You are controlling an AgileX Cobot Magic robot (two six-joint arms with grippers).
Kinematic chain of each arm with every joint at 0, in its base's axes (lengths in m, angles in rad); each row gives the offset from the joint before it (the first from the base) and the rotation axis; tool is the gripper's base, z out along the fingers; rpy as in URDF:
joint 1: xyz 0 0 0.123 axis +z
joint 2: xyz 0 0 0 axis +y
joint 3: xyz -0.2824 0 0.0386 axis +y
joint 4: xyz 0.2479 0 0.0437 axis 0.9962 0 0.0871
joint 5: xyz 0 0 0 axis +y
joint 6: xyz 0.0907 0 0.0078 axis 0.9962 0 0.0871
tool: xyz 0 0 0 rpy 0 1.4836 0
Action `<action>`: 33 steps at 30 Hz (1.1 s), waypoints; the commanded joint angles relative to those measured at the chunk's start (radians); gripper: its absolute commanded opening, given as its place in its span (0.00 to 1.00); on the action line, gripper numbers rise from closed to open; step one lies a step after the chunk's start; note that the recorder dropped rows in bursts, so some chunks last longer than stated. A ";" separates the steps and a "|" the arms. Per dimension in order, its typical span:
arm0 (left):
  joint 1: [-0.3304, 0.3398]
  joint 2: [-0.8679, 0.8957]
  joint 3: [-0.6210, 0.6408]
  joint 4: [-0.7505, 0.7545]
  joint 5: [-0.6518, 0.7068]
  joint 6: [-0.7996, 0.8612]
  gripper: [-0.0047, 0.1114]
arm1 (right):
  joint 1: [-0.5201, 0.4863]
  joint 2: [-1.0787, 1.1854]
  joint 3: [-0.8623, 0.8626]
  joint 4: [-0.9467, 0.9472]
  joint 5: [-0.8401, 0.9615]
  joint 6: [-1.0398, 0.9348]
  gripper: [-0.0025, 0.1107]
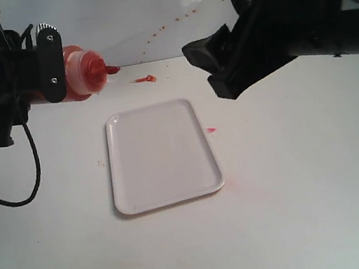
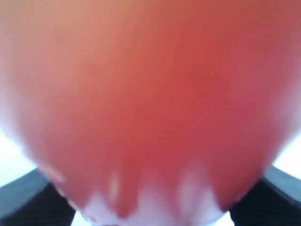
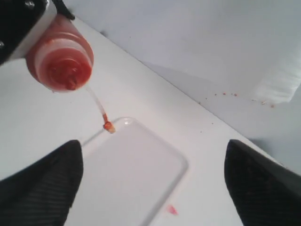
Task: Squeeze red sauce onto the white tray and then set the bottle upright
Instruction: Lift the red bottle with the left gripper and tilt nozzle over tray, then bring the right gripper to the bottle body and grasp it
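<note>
My left gripper (image 1: 52, 62) is shut on the bottle (image 1: 84, 71) and holds it on its side in the air behind the white tray (image 1: 155, 106), with the red-stained nozzle pointing right. In the left wrist view the bottle (image 2: 150, 94) fills the picture as a red blur. In the right wrist view the bottle (image 3: 61, 59) faces the camera, and its cap strap (image 3: 96, 106) dangles over the white tray (image 3: 131, 183). The tray's surface is plain white. My right gripper (image 1: 207, 70) (image 3: 153, 183) hangs open and empty above the tray's far right corner.
Red sauce marks the table: a small drop (image 1: 211, 130) by the tray's right rim. Fine red specks (image 1: 177, 20) dot the back wall. A black cable (image 1: 30, 169) loops down at the left.
</note>
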 commanded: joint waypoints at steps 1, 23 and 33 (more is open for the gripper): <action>-0.013 -0.015 -0.015 0.065 -0.030 0.047 0.04 | 0.001 0.090 -0.015 -0.151 -0.052 -0.007 0.68; -0.127 0.054 -0.015 0.610 -0.057 0.039 0.04 | -0.004 0.312 -0.015 -0.167 -0.389 0.051 0.61; -0.133 0.052 -0.015 0.597 -0.042 0.066 0.04 | -0.052 0.312 -0.015 -0.180 -0.452 0.047 0.60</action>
